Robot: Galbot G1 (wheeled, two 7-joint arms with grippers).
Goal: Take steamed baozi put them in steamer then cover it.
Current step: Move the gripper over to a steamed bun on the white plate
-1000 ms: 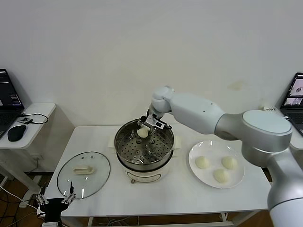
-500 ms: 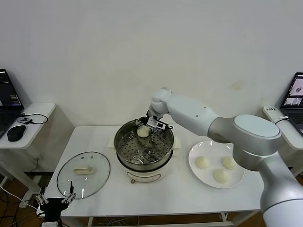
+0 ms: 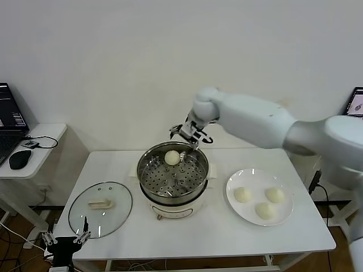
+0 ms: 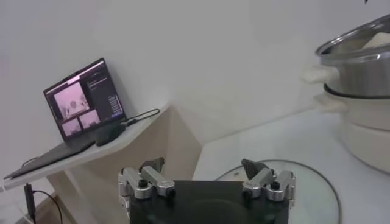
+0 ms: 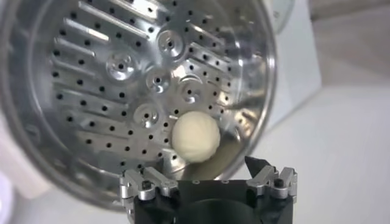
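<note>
Right gripper (image 3: 190, 133) jaws spread and empty above the steamer (image 3: 173, 180) at 12 o'clock, one baozi (image 3: 172, 157) on its tray, three on the plate (image 3: 260, 196) at 3: soft, light, squashable, so pinch gently across the sides.

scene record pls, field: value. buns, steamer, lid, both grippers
baozi in steamer: one baozi on the perforated tray, near the far wall
baozi on plate: three on the white plate
steamer: uncovered, table centre
cover: flat on the table, robot's left of the steamer
right gripper: open, empty, above the steamer's far rim
left gripper: open, empty, low at the table's front-left edge
</note>
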